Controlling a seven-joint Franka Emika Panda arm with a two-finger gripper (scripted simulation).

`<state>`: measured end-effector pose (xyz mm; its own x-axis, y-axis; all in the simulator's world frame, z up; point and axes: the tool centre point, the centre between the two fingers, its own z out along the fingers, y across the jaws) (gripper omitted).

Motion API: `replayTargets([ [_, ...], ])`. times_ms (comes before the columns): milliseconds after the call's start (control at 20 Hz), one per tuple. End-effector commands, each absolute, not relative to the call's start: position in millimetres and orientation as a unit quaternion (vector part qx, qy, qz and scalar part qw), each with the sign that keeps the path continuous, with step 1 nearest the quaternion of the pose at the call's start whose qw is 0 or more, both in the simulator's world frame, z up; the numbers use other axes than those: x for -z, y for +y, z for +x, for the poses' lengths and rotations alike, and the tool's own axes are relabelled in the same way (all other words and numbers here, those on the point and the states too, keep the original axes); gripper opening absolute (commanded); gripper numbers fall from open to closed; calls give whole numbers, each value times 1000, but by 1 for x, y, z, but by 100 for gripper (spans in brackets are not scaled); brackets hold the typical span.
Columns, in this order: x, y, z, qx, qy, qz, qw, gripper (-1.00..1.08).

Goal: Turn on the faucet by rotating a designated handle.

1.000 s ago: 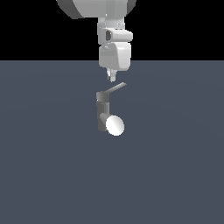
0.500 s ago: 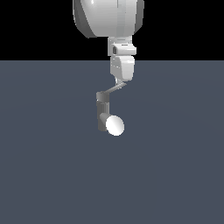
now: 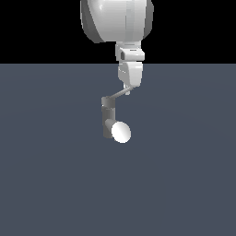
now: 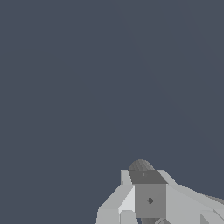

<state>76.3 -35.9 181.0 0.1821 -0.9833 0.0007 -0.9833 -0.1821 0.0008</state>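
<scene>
Where the wrist view lacks it, faucet stands outside.

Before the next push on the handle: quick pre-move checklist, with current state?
1. Gripper at the outer end of the handle: ok, in the exterior view its tip meets the lever's far end.
2. Actual contact with the lever: cannot tell, the two overlap but depth is unclear.
3. Jaws open or shut: cannot tell, neither view shows the fingers apart or together.
4. Faucet upright, white spout end facing the camera: ok.
5. Arm clear of the faucet post: ok, only the tip is near the lever.
6. Wrist view useful for alignment: not ok, it shows mostly bare floor and grey blocks at the edge.
</scene>
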Motion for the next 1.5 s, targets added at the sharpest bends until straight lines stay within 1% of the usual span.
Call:
replayTargets([
  [0,-181,-37,72,0,-640,769,1,-100],
  [1050,-181,-54,12,0,-640,769,0,-100],
  [1100,-194,-42,25,-12,-633,774,-10,-100],
  [1450,-190,-35,1,-8,-635,772,-7,-100],
])
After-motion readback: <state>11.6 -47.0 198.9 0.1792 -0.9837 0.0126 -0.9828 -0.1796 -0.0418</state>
